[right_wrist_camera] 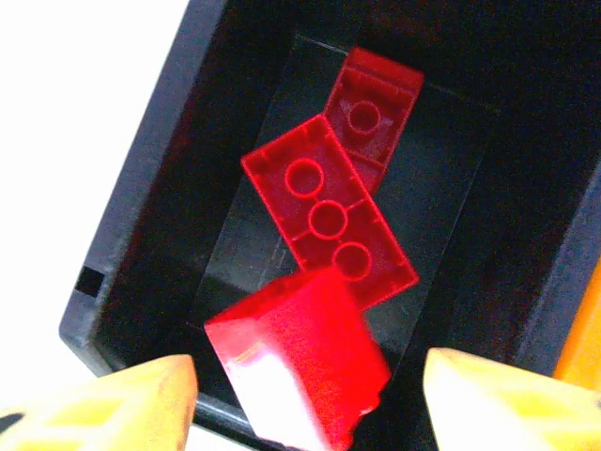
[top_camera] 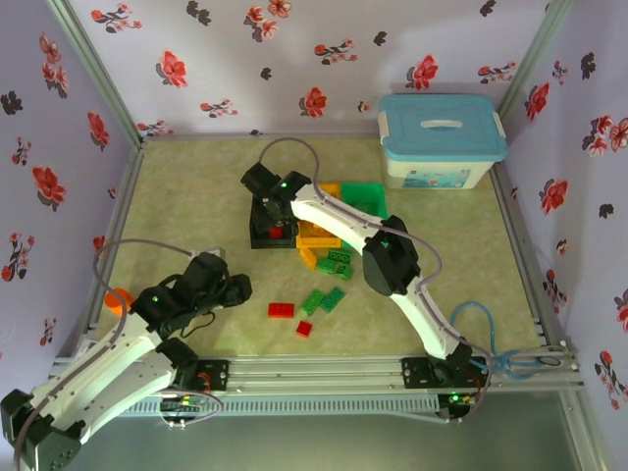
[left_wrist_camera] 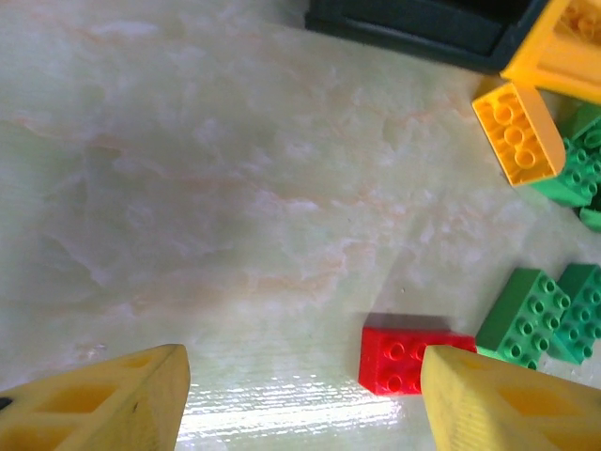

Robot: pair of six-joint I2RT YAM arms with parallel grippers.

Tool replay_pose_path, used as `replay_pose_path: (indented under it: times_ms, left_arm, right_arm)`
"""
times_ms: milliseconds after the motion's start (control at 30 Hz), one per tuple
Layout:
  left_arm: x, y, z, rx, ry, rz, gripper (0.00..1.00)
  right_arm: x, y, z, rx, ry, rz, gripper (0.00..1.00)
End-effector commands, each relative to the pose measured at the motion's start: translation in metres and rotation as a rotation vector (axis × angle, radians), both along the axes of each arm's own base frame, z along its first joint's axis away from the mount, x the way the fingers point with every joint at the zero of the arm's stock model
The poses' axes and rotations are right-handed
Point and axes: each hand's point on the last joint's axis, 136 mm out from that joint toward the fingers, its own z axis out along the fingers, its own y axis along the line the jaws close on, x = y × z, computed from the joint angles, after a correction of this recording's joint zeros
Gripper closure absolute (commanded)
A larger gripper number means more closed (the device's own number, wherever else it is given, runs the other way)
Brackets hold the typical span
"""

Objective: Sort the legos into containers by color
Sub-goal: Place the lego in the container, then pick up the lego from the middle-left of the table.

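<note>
My right gripper (top_camera: 276,220) hangs over the black bin (top_camera: 257,238), fingers spread wide. A red brick (right_wrist_camera: 299,362) sits tilted between them, with a gap on each side, touching neither finger. Two more red bricks (right_wrist_camera: 329,221) lie on the floor of the black bin (right_wrist_camera: 141,216). My left gripper (left_wrist_camera: 300,399) is open, low over the table. A red brick (left_wrist_camera: 399,362) lies just inside its right finger (left_wrist_camera: 507,404). Green bricks (left_wrist_camera: 526,315) and an orange brick (left_wrist_camera: 516,132) lie to the right. On the table lie two red bricks (top_camera: 281,310) and several green ones (top_camera: 324,299).
The yellow-orange bin (top_camera: 319,238) and the green bin (top_camera: 365,196) stand right of the black one, under the right arm. A white box with a light-blue lid (top_camera: 442,142) stands at the back right. An orange cylinder (top_camera: 118,299) lies by the left wall.
</note>
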Motion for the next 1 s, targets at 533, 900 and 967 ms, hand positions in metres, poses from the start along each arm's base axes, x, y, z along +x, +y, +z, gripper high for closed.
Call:
replay_pose_path:
  times_ms: [533, 900, 967]
  left_arm:
    - [-0.019, -0.077, -0.035, 0.098, 0.098, -0.269, 0.24]
    - [-0.026, -0.107, -0.072, 0.159, 0.215, -0.292, 0.23]
    - [-0.027, -0.108, -0.079, 0.185, 0.235, -0.293, 0.23]
  right_arm:
    - [-0.019, -0.089, 0.098, 0.106, -0.171, -0.136, 0.27]
    - [-0.041, -0.146, 0.073, 0.11, -0.138, -0.239, 0.25]
    - [-0.044, -0.152, 0.07, 0.113, -0.136, -0.251, 0.25]
